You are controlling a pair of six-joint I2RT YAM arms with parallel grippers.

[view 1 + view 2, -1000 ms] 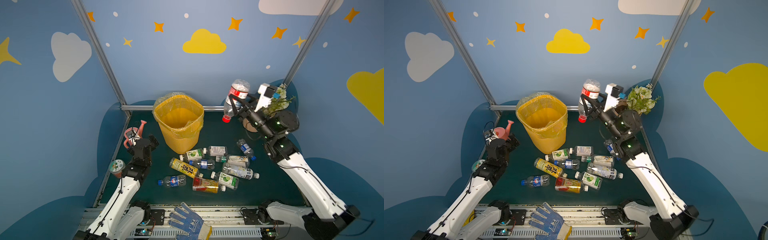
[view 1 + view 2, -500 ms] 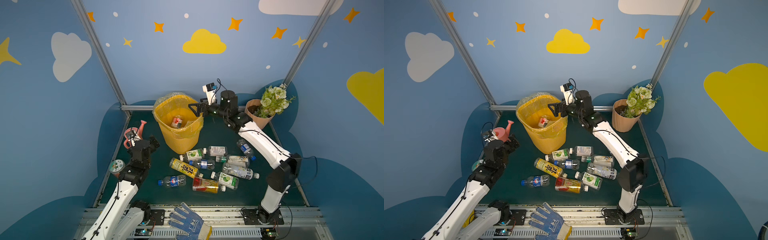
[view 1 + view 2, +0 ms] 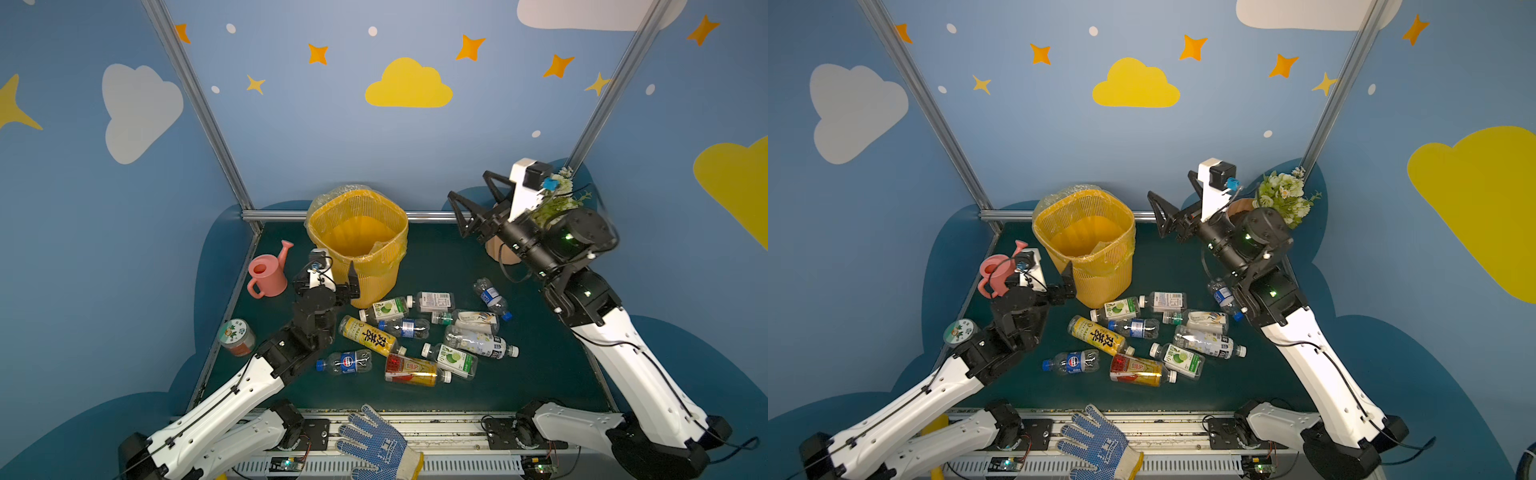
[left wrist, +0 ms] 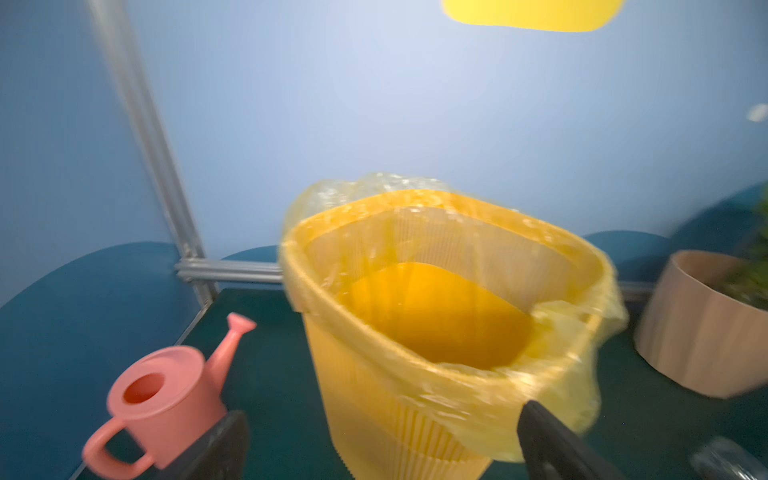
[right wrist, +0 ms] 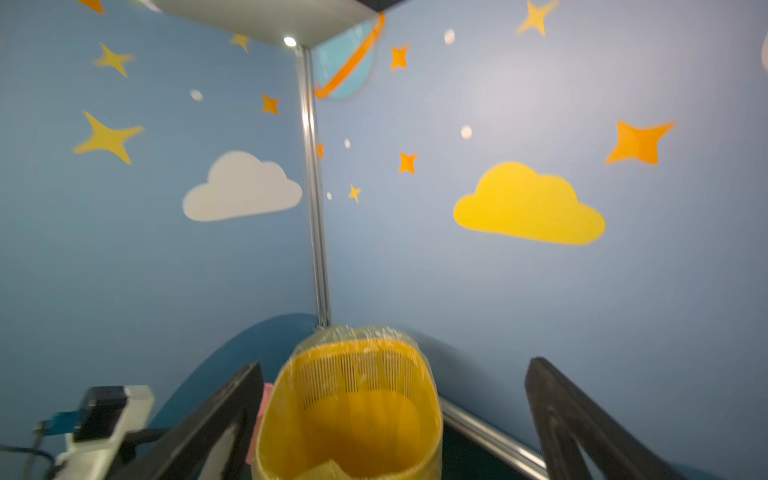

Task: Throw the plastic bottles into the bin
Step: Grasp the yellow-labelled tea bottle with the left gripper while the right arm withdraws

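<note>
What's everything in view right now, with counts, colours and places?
plastic bottles: ten, clear with mixed labels, lying clustered on the green mat
bin: one, yellow mesh with liner, back centre, behind the bottles
watering can: one, pink, left of the bin
jar: one, green-and-white lid, mat's left edge
flower pot: one, peach, holding pale flowers, back right corner
glove: one, blue-and-white, front edge
left tool: one, black, open and empty, near the bin's front left
right tool: one, black, open and empty, raised right of the bin
</note>
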